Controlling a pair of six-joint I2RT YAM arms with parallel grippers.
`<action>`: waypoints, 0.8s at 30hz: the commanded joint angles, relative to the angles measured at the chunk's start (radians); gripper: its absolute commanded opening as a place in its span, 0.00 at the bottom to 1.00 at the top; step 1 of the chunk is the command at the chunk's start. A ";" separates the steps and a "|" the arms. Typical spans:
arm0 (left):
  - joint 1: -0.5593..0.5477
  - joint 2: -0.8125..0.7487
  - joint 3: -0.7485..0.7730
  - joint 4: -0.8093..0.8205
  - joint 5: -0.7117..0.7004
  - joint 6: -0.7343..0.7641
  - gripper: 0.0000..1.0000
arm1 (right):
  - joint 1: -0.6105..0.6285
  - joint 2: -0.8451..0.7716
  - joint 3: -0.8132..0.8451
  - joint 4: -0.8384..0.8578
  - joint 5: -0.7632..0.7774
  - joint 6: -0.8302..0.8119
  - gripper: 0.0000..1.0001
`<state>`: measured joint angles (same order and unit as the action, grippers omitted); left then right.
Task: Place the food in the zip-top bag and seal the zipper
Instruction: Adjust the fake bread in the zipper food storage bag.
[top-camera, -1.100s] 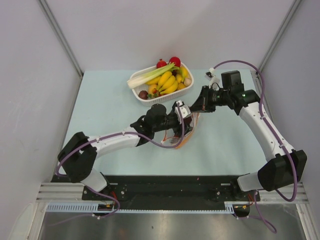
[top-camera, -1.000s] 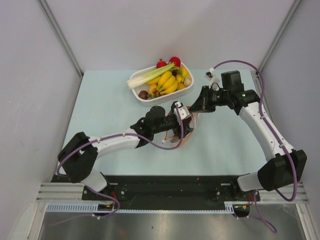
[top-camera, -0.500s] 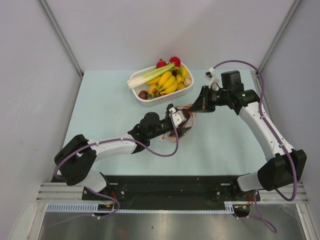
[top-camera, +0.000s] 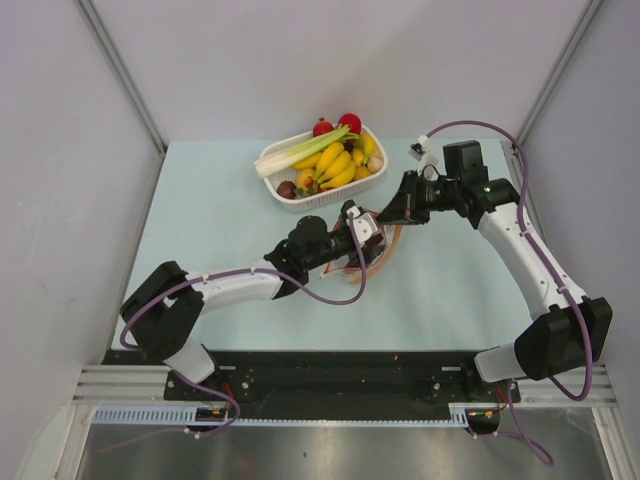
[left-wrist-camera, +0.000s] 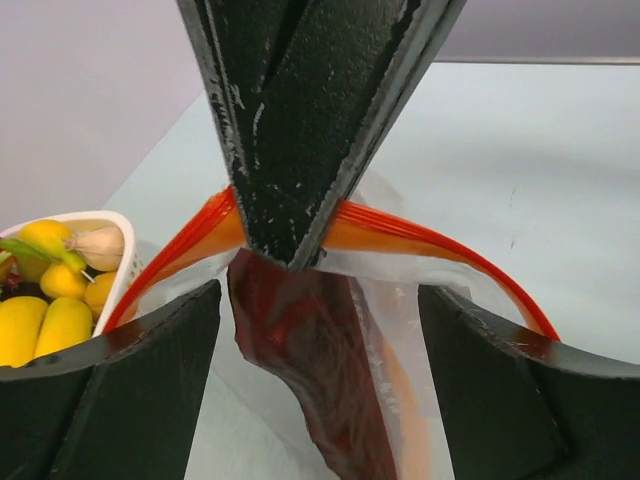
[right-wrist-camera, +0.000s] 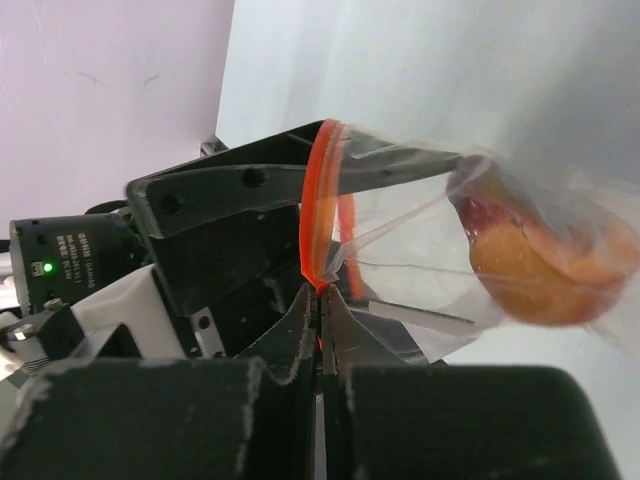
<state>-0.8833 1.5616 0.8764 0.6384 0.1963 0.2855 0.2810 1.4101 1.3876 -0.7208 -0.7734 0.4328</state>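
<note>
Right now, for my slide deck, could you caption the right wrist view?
Right gripper pinching the zipper of the clear zip-top bag, orange and red food inside.

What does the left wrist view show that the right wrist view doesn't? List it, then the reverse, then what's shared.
Only left wrist: the white basket holding yellow bananas. Only right wrist: the left gripper's body with its green light. Both: the zip-top bag, its orange-red zipper pinched by the shut right tool, food inside.

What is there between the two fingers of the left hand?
The bag, with dark red food inside; the right hand pinches its zipper above. The left wrist view shows it.
</note>
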 joint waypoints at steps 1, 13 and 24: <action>0.010 0.049 0.070 -0.028 0.067 -0.031 0.79 | -0.002 -0.020 0.002 0.030 -0.063 0.006 0.00; 0.024 0.034 0.035 -0.089 0.209 -0.049 0.26 | -0.055 -0.017 0.002 0.015 -0.061 0.006 0.00; 0.102 -0.100 0.029 -0.195 0.269 -0.143 0.00 | -0.101 -0.037 0.002 -0.084 -0.053 -0.058 0.00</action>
<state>-0.8227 1.5398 0.9108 0.4656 0.4213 0.2062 0.1905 1.4097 1.3876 -0.7563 -0.8192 0.4129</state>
